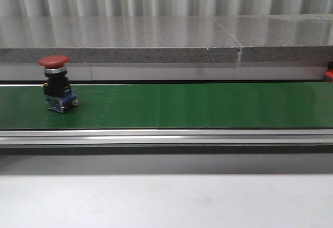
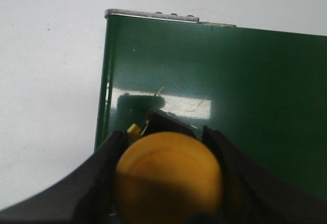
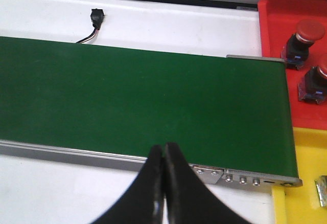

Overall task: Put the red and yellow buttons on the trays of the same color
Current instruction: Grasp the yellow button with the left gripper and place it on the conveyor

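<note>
In the front view, a red button (image 1: 53, 82) with a black and blue body stands upright on the green belt (image 1: 182, 105) at the left. Neither gripper shows there. In the left wrist view, my left gripper (image 2: 166, 137) is shut on a yellow button (image 2: 168, 175) over the belt's end (image 2: 214, 81); its black body pokes out ahead of the fingers. In the right wrist view, my right gripper (image 3: 164, 150) is shut and empty over the belt's near rail. A red tray (image 3: 273, 35) holds two red buttons (image 3: 304, 37) (image 3: 316, 81). The yellow tray (image 3: 306, 183) lies beside it.
A small metal piece (image 3: 322, 191) lies at the yellow tray's edge. A black connector with wires (image 3: 96, 17) lies on the white table beyond the belt. A grey stone ledge (image 1: 156, 40) runs behind the belt. The red tray's corner (image 1: 329, 75) shows at the far right.
</note>
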